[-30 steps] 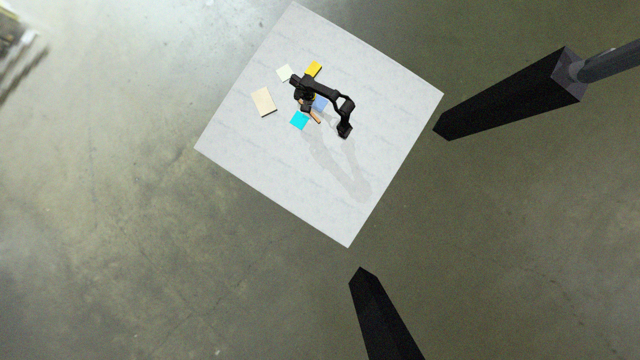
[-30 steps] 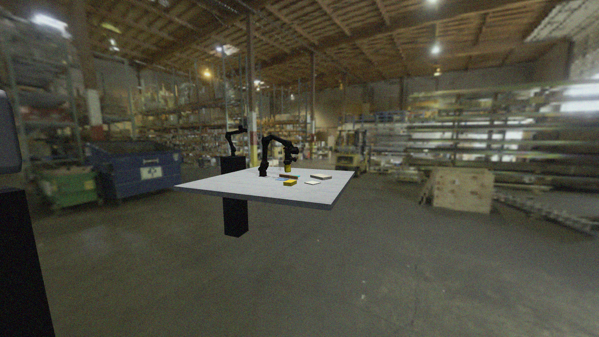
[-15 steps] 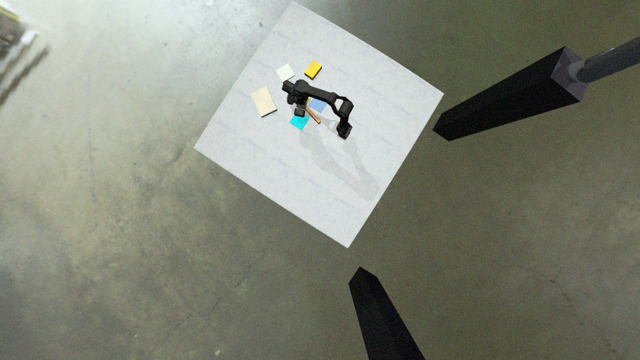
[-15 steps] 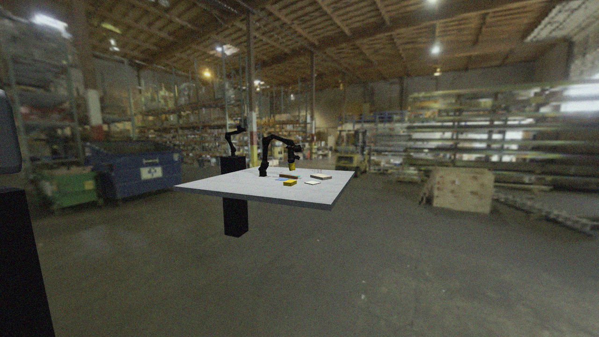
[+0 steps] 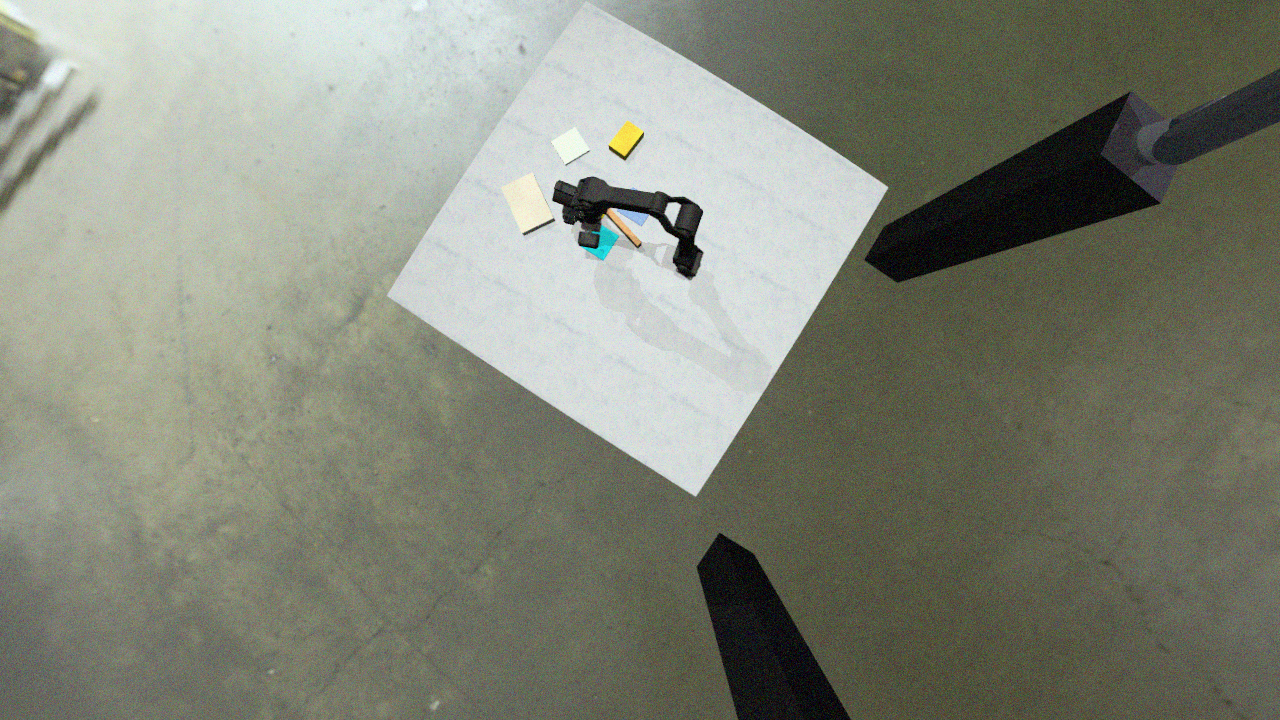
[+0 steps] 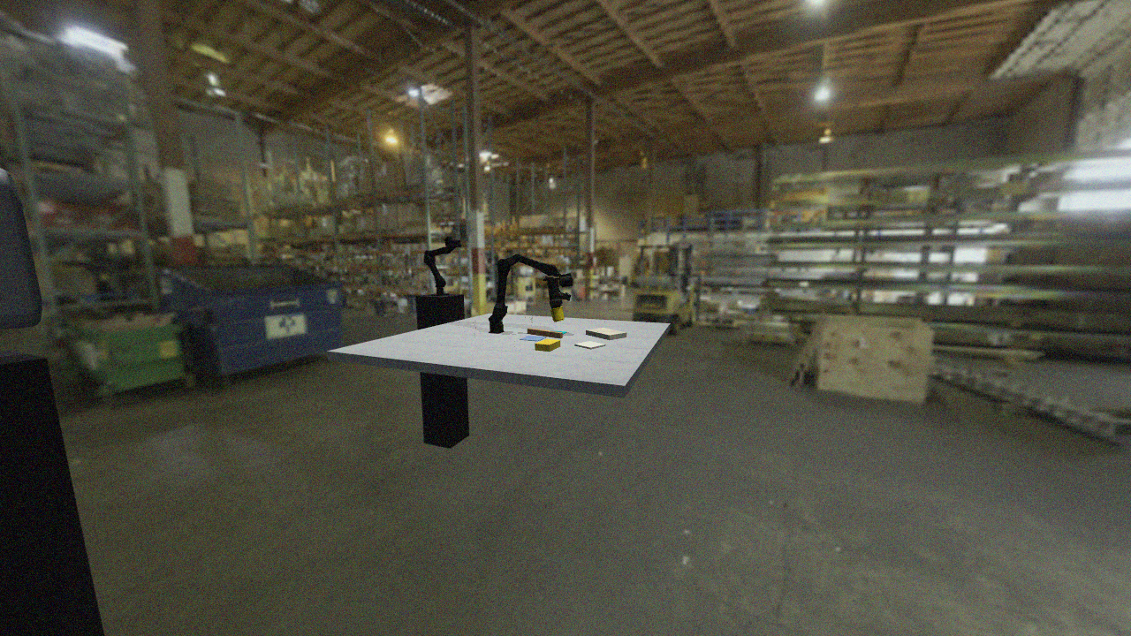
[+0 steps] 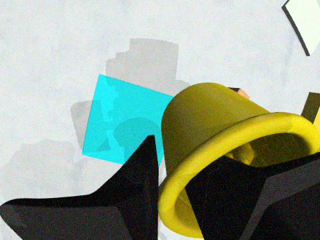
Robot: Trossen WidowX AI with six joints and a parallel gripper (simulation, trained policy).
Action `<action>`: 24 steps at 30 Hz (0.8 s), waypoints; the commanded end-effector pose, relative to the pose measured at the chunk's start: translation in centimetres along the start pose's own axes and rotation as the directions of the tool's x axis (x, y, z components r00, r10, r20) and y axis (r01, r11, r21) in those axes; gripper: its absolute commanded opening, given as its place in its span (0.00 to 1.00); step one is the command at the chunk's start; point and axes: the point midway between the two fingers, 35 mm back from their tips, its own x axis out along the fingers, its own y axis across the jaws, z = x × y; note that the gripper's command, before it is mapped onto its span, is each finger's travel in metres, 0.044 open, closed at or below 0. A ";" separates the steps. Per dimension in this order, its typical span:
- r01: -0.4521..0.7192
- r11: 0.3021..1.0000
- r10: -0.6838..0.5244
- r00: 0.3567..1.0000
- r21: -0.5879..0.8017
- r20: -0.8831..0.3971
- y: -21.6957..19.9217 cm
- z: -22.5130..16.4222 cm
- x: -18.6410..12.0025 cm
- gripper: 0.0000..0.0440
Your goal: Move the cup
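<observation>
Cup [image 6: 557, 314] [image 7: 203, 113]: off the table [image 5: 537, 331] [image 6: 474, 359] [image 7: 50, 50], tilted, near/above cyan pad [image 5: 604, 243] [image 6: 565, 333] [image 7: 133, 100]. Top view, left to right, all relative to cyan pad: beige block [image 5: 528, 203] [image 6: 606, 333] left; pale tile [image 5: 570, 145] [image 6: 589, 344] [image 7: 308, 23] beyond, upper left; hand [image 5: 588, 225] [image 6: 557, 302] [image 7: 163, 140] beside/over it, closed on cup wall, one finger inside rim, presumably to carry it without covering the mouth. Orange bar [image 5: 625, 229] [image 6: 544, 333] [image 7: 244, 93] right, probably an obstacle, so cup rides high; blue pad [image 5: 635, 217] [image 6: 531, 338] past it, likely the start. Marbles: can't tell; level before lowering.

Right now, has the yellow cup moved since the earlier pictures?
Yes. In the exterior view, the cup has shifted rightward, away from the arm's base and toward the cream block's side.
</observation>
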 end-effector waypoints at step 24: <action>0.003 1.000 -0.002 1.000 0.012 -0.030 5.4 -1.7 6.0 0.07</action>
